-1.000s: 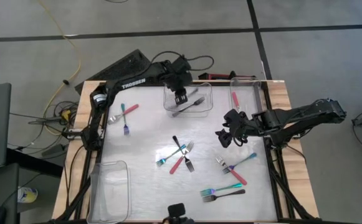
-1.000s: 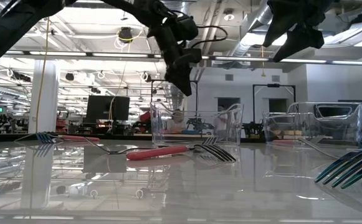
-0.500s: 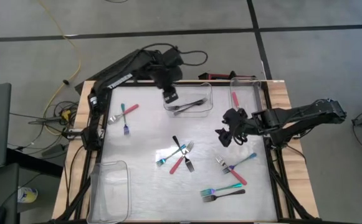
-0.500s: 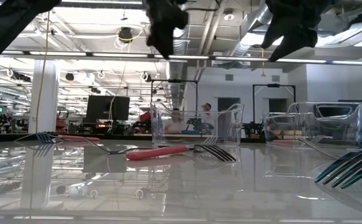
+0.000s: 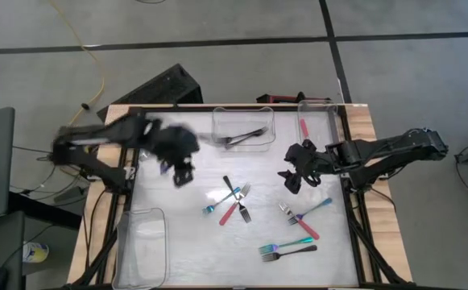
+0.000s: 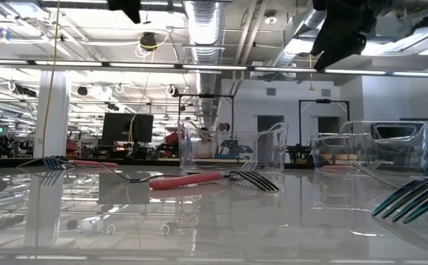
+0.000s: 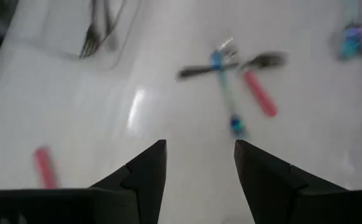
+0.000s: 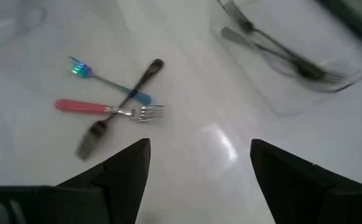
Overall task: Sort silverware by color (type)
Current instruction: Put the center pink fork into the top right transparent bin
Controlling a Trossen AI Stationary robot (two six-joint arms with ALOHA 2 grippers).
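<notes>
— Glossy white tabletop (image 5: 193, 242), wooden edges, grey floor around it. What do the forks look like?

— Small, with silver, teal or black tines, slim handles in red, teal or black. A crossed heap at frame centre: black fork (image 5: 230, 187), teal fork (image 5: 220, 201), red fork (image 5: 231, 211). Right of centre, a teal fork (image 5: 314, 208) over a red one (image 5: 304, 225). Lower right, a teal-handled fork (image 5: 286, 244) beside a dark one (image 5: 291, 252). Dark forks (image 5: 244, 138) lie in the clear bin at top centre (image 5: 242, 130); a red fork (image 5: 303, 128) lies in the clear bin at upper right (image 5: 318, 122).

— What changed?

— A second ago the left gripper (image 5: 184, 175) hung over the top-centre bin; now it sits blurred at centre left, and its fingers (image 7: 142, 174) are apart, holding nothing. It covers the spot where a red fork lay earlier. The right gripper (image 5: 291, 179) has barely moved, hovering right of centre with its fingers (image 8: 123, 169) wide and empty.

— Anything else around?

— An empty clear bin at lower left (image 5: 143, 246), and cables off the left table edge. The low view shows a workshop hall behind.
</notes>
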